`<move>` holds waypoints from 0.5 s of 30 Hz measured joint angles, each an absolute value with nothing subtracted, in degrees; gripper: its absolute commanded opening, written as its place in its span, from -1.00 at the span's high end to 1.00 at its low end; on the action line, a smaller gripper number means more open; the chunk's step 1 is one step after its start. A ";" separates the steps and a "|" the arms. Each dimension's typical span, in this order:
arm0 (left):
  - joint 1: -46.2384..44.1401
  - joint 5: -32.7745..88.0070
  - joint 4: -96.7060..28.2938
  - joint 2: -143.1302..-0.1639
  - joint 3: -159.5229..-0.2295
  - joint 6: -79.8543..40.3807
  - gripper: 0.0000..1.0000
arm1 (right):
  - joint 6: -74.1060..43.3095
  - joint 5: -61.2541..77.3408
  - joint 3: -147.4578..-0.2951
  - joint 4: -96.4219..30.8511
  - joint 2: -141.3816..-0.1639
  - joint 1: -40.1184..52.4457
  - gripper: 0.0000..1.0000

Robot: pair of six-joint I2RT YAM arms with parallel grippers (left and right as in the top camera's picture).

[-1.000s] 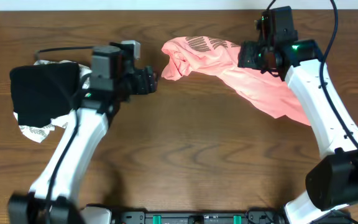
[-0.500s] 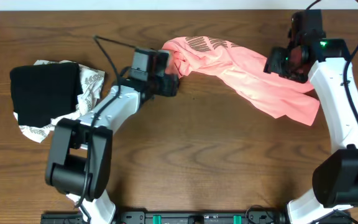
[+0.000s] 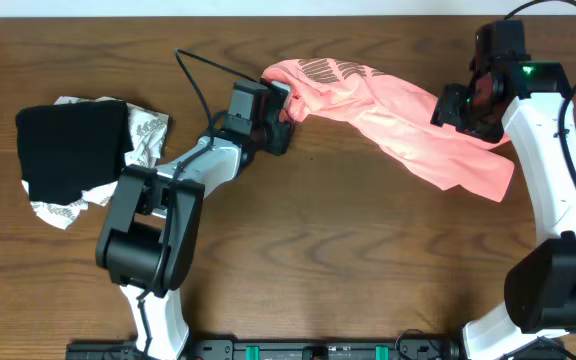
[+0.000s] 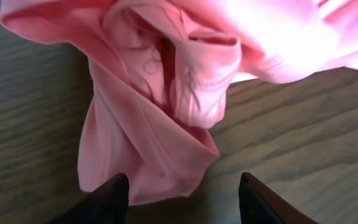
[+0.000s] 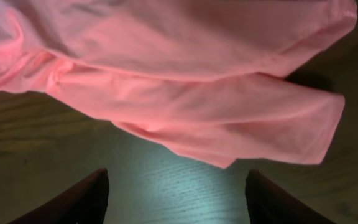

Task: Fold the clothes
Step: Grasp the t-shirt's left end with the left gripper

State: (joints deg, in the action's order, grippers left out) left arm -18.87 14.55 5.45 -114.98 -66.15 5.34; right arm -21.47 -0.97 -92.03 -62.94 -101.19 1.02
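1. The T-shirt (image 3: 398, 120) lies crumpled in a diagonal band across the back-right of the table (image 3: 318, 260). It isn't spread flat. The lettering (image 3: 323, 68) shows at its upper-left end, so the chest faces up there. No fold is made yet, by the look of it, and it needs spreading first.
2. The shirt's left end is bunched into a lump w/ hems rolled in. There's an opening in it, sleeve or neck; I can't tell which from the left wrist view.
3. At that lump the left gripper (image 4: 185, 193) sits low w/ jaws apart. A flap of fabric lies between the tips, but nothing is clamped. It's prob. placed so to pinch that corner & draw it out.
4. At the shirt's right end the right gripper (image 5: 176, 186) hovers w/ jaws apart. There's bare wood btw. the tips and the hem is just ahead, so it holds nothing. It's likely lined up on the opposite end so both arms can stretch the shirt flat.
5. The black folded garment (image 3: 68, 150) rests on the white patterned cloth (image 3: 146, 135) at far left. Both are well apart from the shirt and not part of this step.
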 measured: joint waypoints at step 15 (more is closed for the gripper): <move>-18.85 13.02 9.52 -118.15 -66.22 6.15 0.88 | -21.47 -1.06 -92.03 -68.53 -101.19 1.02 -0.27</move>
